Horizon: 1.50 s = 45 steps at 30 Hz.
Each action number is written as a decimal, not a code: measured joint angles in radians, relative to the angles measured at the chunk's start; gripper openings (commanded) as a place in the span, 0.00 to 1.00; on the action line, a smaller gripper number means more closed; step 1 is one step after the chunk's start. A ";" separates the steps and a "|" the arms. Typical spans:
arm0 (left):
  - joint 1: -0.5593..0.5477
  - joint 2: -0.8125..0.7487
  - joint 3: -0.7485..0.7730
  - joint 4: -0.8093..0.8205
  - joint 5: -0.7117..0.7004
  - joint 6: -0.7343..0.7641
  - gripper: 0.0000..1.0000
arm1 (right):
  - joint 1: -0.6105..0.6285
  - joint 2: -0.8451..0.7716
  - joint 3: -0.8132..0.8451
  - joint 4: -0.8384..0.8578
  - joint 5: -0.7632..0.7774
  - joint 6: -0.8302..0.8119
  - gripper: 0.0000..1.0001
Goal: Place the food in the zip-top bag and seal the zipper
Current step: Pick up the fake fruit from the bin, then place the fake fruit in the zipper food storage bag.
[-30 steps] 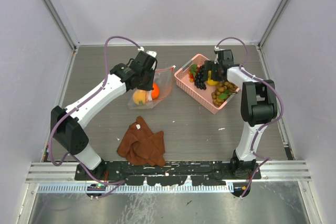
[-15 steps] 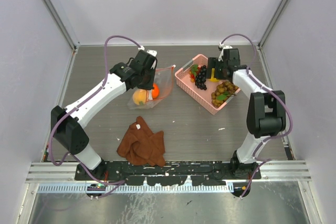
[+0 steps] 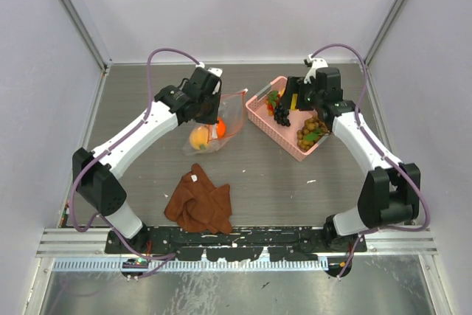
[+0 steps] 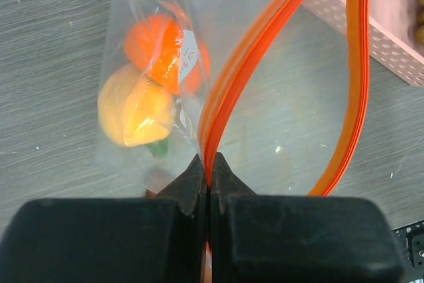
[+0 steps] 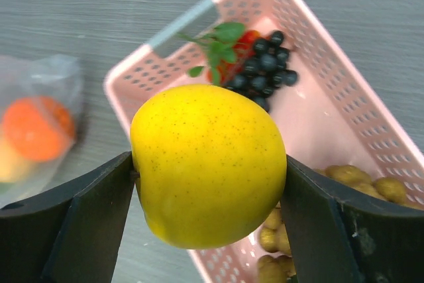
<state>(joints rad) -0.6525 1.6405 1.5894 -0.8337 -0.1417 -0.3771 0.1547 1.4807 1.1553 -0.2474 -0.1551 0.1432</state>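
My left gripper [image 4: 209, 173] is shut on the orange-red zipper [image 4: 228, 84] of the clear zip-top bag [image 3: 221, 119] and holds its mouth open. Inside the bag lie an orange fruit [image 4: 162, 51] and a yellow-orange fruit [image 4: 132, 111]. My right gripper [image 5: 209, 183] is shut on a yellow round fruit [image 5: 209, 164] and holds it above the pink basket's left end [image 3: 291, 96]. Dark purple grapes [image 5: 265, 67] and brownish-green grapes [image 5: 361, 180] lie in the basket.
The pink lattice basket [image 3: 259, 117] stands right of the bag. A rust-brown cloth [image 3: 199, 201] lies on the table in front of the bag. Grey walls enclose the table on three sides.
My right gripper has lifted the yellow fruit out of the basket and moved it left toward the bag. My left gripper has kept its hold on the zipper.
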 measured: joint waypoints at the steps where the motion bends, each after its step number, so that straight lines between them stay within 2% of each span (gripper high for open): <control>1: 0.000 0.000 0.003 -0.001 0.002 0.000 0.00 | 0.020 -0.025 -0.007 0.006 -0.005 0.004 0.68; 6: 0.000 0.001 0.019 -0.002 0.019 -0.001 0.00 | 0.122 -0.137 -0.030 0.048 -0.020 0.022 0.68; 12: 0.000 0.001 0.029 -0.003 0.044 -0.005 0.00 | 0.249 -0.245 -0.080 0.180 -0.048 0.041 0.67; 22: 0.000 0.001 0.029 -0.003 0.080 -0.027 0.00 | 0.418 -0.231 -0.193 0.399 -0.105 0.046 0.67; 27: 0.000 0.001 0.029 -0.002 0.098 -0.031 0.00 | 0.439 -0.157 -0.217 0.474 -0.121 0.043 0.70; 33: 0.000 0.001 0.029 -0.002 0.115 -0.035 0.00 | 0.440 -0.080 -0.219 0.495 -0.107 0.043 0.81; 45: 0.000 -0.024 0.000 0.000 0.120 -0.035 0.00 | 0.440 -0.053 -0.217 0.501 -0.063 0.048 0.95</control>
<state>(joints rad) -0.6525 1.6169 1.5898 -0.8333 -0.0219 -0.4118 0.5945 1.4277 0.9386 0.2535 -0.2180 0.1913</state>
